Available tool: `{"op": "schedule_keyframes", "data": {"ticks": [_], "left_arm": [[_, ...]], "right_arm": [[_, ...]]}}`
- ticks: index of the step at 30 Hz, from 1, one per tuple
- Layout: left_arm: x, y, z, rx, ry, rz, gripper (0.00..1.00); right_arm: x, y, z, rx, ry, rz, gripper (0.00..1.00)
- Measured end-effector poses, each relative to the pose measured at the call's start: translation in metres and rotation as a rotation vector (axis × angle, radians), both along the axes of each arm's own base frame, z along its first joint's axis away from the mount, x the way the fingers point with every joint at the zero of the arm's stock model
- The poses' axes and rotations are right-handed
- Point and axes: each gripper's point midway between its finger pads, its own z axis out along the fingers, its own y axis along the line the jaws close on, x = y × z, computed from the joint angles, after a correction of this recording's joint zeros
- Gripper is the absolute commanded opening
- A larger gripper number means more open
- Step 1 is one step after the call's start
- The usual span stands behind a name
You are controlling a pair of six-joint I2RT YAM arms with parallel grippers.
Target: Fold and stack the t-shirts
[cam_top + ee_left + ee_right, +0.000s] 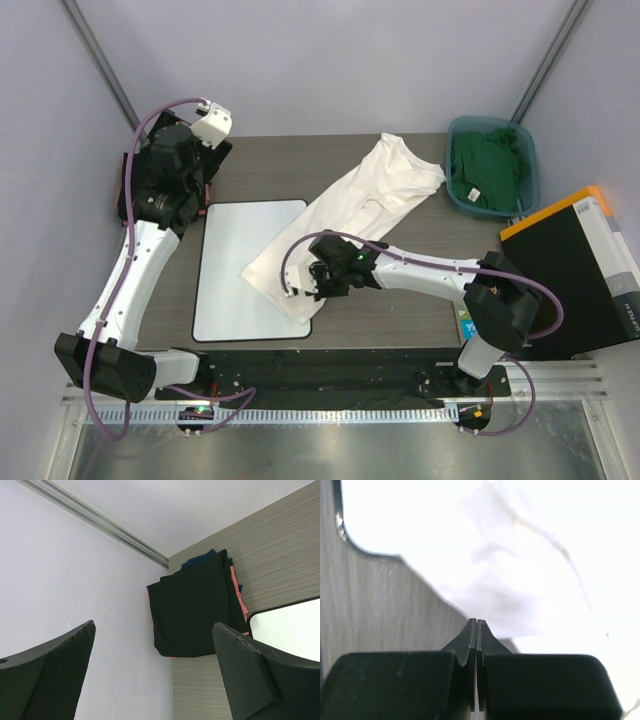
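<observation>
Pressing its jaws tight together, the right gripper [305, 283] sits low in the middle of the top view, at the near hem of the white shirt [350, 215]; whether it pinches cloth I cannot tell. The shirt lies crumpled, running from the board [235, 270] at lower left across the table [400, 320] toward the upper right. At upper left the left gripper [154, 627] hangs wide open, holding nothing, facing a folded stack [195, 610], black on top. A green shirt [487, 170] fills the bin [530, 165] at upper right.
</observation>
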Motion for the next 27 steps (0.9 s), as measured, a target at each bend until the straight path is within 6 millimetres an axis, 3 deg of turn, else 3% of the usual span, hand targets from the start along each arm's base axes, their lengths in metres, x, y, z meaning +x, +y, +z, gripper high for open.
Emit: {"op": "schedule_keyframes", "data": {"ticks": [2, 5, 10, 17, 22, 27], "left_arm": [[0.0, -0.002, 0.0, -0.007, -0.001, -0.002, 1.0], [0.0, -0.003, 0.0, -0.01, -0.002, -0.004, 1.0], [0.006, -0.004, -0.001, -0.009, 0.004, -0.004, 1.0], [0.012, -0.007, -0.002, 0.008, 0.013, -0.016, 1.0], [0.015, -0.009, -0.003, 0.023, 0.018, -0.031, 1.0], [0.019, -0.012, -0.004, 0.032, 0.02, -0.05, 1.0]], "right_arm": [[0.012, 0.018, 0.004, 0.036, -0.019, 0.0, 0.01], [0.018, 0.029, -0.005, 0.038, -0.013, 0.001, 0.01], [0.015, 0.029, -0.041, -0.017, 0.044, -0.007, 0.01], [0.018, 0.036, -0.042, 0.026, 0.042, -0.026, 0.01], [0.013, 0.029, -0.042, 0.058, 0.026, -0.03, 0.01], [-0.01, -0.004, -0.043, 0.043, 0.034, -0.034, 0.01]]}}
